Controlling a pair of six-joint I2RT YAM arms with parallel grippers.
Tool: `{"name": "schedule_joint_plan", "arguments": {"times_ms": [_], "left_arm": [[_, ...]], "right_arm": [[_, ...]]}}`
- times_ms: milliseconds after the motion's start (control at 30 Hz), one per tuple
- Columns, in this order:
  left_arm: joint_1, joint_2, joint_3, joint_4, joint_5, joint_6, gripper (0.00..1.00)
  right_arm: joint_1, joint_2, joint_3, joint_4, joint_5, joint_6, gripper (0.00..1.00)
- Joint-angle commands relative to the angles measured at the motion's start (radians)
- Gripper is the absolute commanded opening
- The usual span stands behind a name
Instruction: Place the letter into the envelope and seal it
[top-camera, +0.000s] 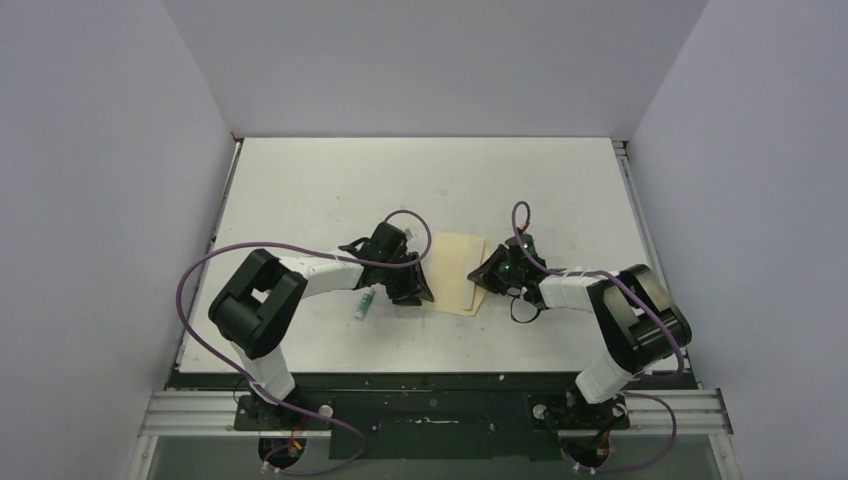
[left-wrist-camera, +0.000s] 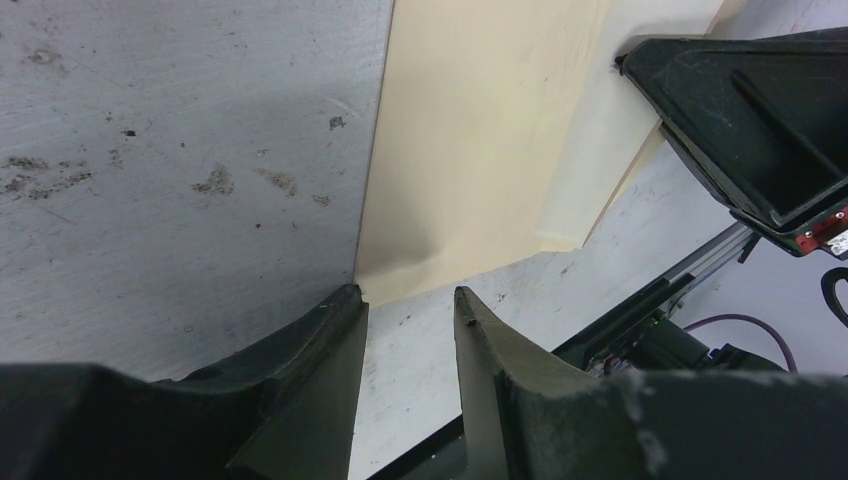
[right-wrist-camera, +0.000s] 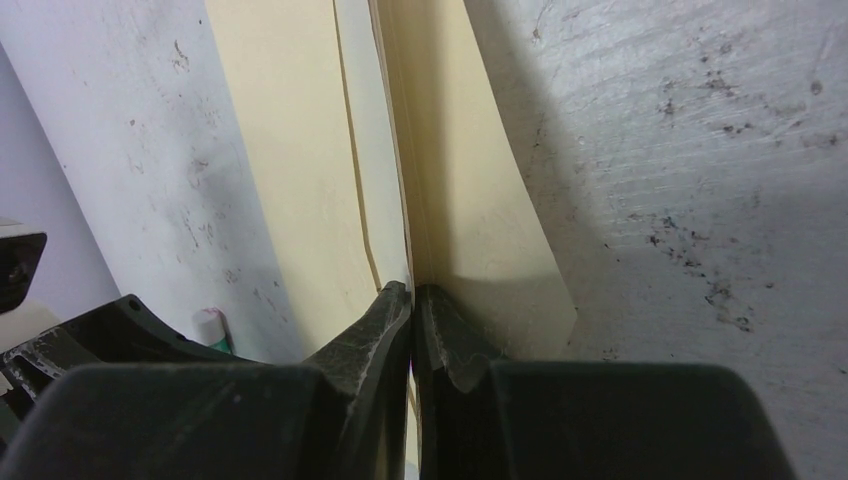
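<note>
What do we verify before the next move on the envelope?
1. Right pincer shut on the letter's outer edge: ok.
2. Left pincer gripping the envelope: not ok; open, corner just beyond its tips.
3. Letter inside: not ok; a strip sticks out.
4. Envelope sealed: not ok.
5. Small white tube clear of the envelope: ok; lies apart from it.

Left arm (top-camera: 320, 270) holds its jaws parted; right arm (top-camera: 570, 290) has its jaws pinched together.
</note>
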Motion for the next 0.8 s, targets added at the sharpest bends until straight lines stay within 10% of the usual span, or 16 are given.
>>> {"name": "schedule_joint_plan", "arguments": {"times_ms": [0, 267, 633, 767], "left_arm": [[-0.005, 0.023, 0.0, 0.053, -0.016, 0.013, 0.36], [-0.005, 0.034, 0.022, 0.044, -0.014, 0.023, 0.37], [-0.002, -0.048, 0.081, -0.036, -0.151, 0.061, 0.67], [-0.002, -0.057, 0.109, -0.053, -0.181, 0.071, 0.73]], "right_arm": [[0.01, 0.047, 0.022, -0.041, -0.057, -0.026, 0.05], [0.043, 0.076, 0.083, -0.069, -0.04, -0.139, 0.17], [0.062, -0.021, 0.184, -0.336, 0.185, -0.238, 0.76], [0.083, -0.033, 0.225, -0.386, 0.245, -0.274, 0.81]]}}
